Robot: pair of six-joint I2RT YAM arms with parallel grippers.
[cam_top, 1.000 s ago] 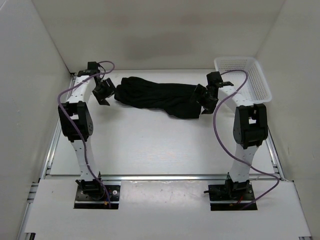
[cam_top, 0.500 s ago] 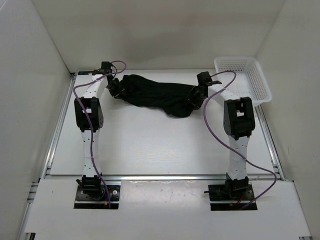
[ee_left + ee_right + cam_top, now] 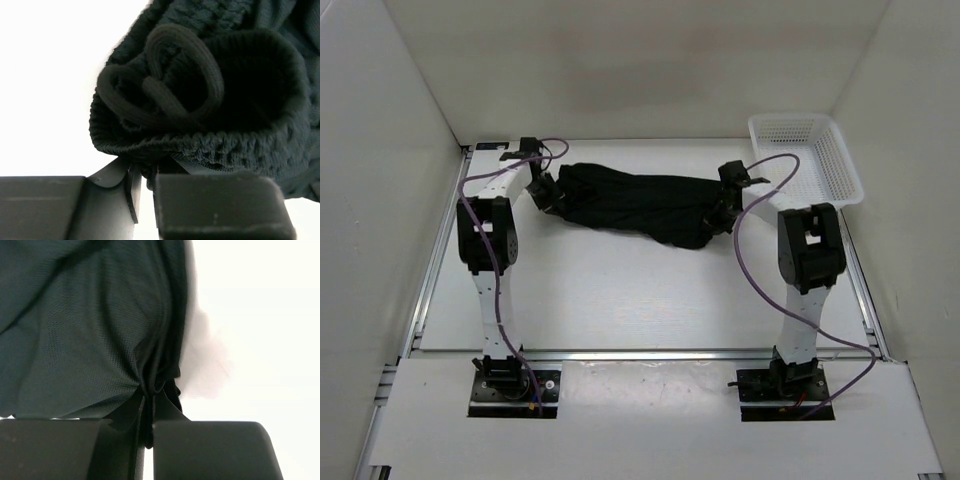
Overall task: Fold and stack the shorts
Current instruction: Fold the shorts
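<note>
The black shorts (image 3: pixel 640 200) lie bunched in a long heap across the far middle of the table. At their left end my left gripper (image 3: pixel 549 196) is shut on the ribbed waistband. In the left wrist view the waistband (image 3: pixel 215 145) and a looped drawstring (image 3: pixel 212 75) fill the frame above my left gripper (image 3: pixel 145 172), whose fingers pinch the waistband's lower edge. My right gripper (image 3: pixel 721 213) is at the shorts' right end. The right wrist view shows my right gripper (image 3: pixel 149 407) shut on a gathered fold of the mesh cloth (image 3: pixel 85 330).
A white mesh basket (image 3: pixel 820 130) stands at the far right corner, close behind the right arm. White walls enclose the table on the left, back and right. Purple cables loop off both arms.
Both grippers have moved in onto the ends of the shorts and closed on the cloth. The heap now looks slightly pulled out between them.
</note>
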